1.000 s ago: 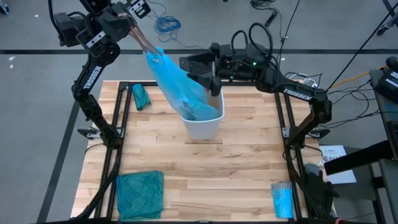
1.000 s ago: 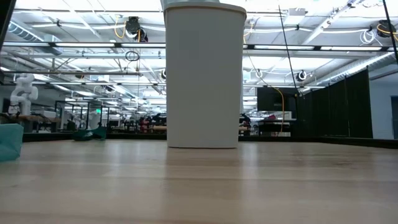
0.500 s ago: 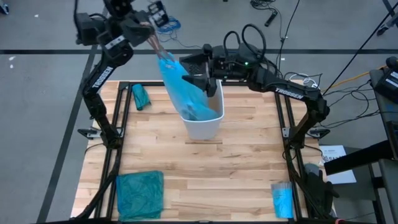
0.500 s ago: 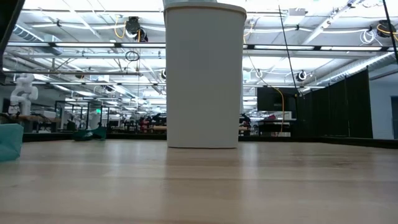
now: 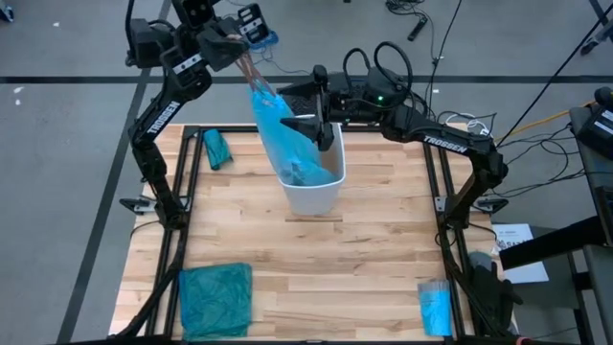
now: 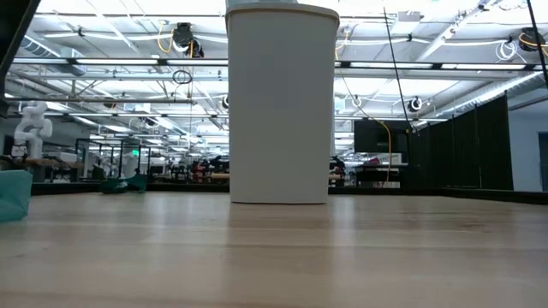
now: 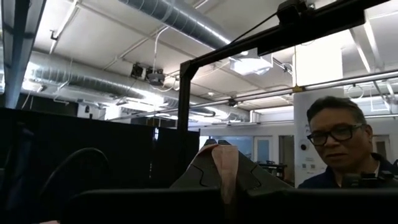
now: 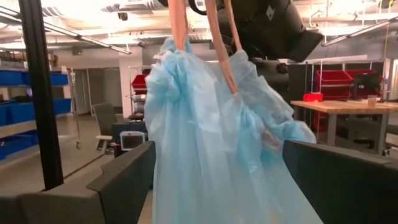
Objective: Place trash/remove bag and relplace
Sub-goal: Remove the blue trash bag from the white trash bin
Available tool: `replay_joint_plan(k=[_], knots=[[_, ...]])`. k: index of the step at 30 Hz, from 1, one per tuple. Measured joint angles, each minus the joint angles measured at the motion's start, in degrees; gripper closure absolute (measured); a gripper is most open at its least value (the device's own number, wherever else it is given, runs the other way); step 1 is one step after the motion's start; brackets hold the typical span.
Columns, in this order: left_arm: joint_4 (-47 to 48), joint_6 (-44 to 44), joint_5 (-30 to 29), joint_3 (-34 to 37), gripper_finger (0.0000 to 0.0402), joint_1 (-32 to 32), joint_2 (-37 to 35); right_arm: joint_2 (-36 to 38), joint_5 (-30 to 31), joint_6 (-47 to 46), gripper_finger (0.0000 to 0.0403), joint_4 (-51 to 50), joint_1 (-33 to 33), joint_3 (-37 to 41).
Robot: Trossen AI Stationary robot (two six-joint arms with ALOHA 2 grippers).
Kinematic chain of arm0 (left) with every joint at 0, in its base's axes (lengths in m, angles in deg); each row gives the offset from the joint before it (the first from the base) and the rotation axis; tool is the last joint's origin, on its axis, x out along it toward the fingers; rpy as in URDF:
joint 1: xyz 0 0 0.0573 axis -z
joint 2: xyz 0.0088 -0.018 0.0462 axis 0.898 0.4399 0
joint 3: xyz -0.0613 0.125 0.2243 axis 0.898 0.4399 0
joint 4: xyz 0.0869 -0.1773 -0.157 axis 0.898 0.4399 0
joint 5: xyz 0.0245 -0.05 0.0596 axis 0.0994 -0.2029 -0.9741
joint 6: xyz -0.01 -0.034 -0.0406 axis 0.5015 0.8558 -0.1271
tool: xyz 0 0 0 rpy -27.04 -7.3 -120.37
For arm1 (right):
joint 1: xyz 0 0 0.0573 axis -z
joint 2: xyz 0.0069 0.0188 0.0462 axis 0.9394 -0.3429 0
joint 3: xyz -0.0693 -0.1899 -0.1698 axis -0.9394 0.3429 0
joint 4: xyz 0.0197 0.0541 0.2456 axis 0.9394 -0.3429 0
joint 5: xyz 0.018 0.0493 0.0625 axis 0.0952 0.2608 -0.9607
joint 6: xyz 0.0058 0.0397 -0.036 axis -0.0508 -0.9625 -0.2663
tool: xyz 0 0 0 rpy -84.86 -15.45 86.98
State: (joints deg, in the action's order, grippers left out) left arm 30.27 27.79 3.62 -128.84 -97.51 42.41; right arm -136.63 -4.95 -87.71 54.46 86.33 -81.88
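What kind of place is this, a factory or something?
Probably a robotics lab or workshop in a big industrial hall: exposed ceiling ducts, a white humanoid robot among distant workbenches, and loose cables on the floor around the wooden table.

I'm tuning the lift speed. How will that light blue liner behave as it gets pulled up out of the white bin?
Probably floppy: the liner hangs stretched and crumpled from the left gripper, holding no shape of its own. Its lower end sits inside the white bin and looks bunched and darker, so it may carry some weight and swing once free. The thin film could slip or tear if jerked.
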Motion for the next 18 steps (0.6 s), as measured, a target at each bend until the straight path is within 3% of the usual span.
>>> replay_joint_plan(k=[18], knots=[[0.0,0.7,0.0,0.0,0.0402,3.4,4.5,-2.0,-3.0,-5.5,0.0055,-2.2,0.1,0.0]])
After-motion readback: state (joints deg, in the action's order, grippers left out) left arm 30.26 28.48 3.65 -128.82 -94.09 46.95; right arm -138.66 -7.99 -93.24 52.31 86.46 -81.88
